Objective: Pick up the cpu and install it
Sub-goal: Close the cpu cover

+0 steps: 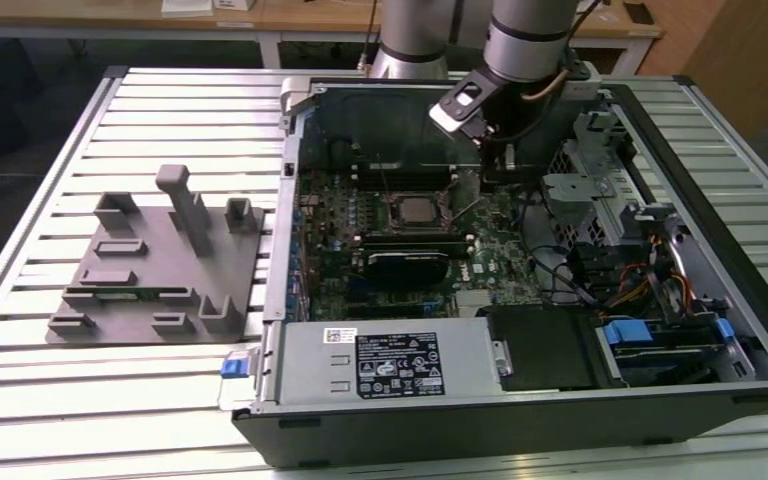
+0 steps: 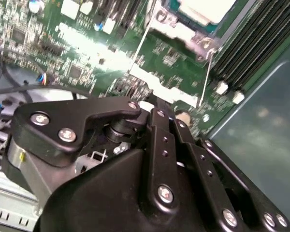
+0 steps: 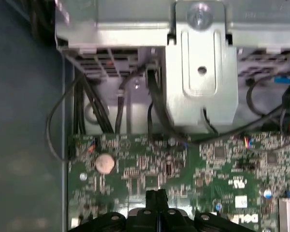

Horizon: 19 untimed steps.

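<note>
Counter: slatted metal (image 1: 171,100), open computer case (image 1: 491,425) on it.
Chip: cpu (image 1: 414,209) seated in its socket.
Jaws: together, empty, at 3 o'clock of the cpu in the exterior view.
Care: likely latching; press socket lever (image 2: 206,72) slowly, straight.

We're getting bright, uneven light on the table (image 1: 157,110) in the exterior view, white glare streaking the board (image 2: 101,63) in the second wrist view, dimmer shadow around it.

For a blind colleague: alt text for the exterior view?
The gripper hangs inside an open computer case, to the exterior view's right of the cpu, which sits on the motherboard. A grey fixture tray lies on the slatted table at the exterior view's left.
</note>
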{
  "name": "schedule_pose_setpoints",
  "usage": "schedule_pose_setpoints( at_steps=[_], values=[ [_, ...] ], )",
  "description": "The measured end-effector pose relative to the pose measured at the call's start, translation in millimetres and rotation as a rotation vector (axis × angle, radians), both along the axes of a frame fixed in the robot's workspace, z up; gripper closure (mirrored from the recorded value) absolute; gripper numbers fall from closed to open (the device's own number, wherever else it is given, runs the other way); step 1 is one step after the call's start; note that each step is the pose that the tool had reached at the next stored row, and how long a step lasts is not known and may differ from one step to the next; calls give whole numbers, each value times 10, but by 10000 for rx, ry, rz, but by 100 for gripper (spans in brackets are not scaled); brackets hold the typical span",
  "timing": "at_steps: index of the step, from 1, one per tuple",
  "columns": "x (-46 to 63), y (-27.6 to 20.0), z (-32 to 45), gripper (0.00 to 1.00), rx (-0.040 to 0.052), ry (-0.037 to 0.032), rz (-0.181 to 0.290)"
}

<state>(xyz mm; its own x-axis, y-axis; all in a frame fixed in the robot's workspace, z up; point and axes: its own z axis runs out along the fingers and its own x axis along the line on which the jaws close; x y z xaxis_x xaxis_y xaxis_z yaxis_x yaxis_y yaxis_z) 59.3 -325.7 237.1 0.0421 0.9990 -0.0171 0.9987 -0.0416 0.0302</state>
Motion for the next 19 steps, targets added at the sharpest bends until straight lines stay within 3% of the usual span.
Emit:
schedule_pose_setpoints(
  at_steps=[10,17,18,19],
  values=[
    [-396,-10,-1,89,302,-1,-1],
    [-411,-10,0,89,307,0,1],
    [-411,-9,-1,89,300,22,2],
    [-412,-10,-3,89,244,131,-2]
  ],
)
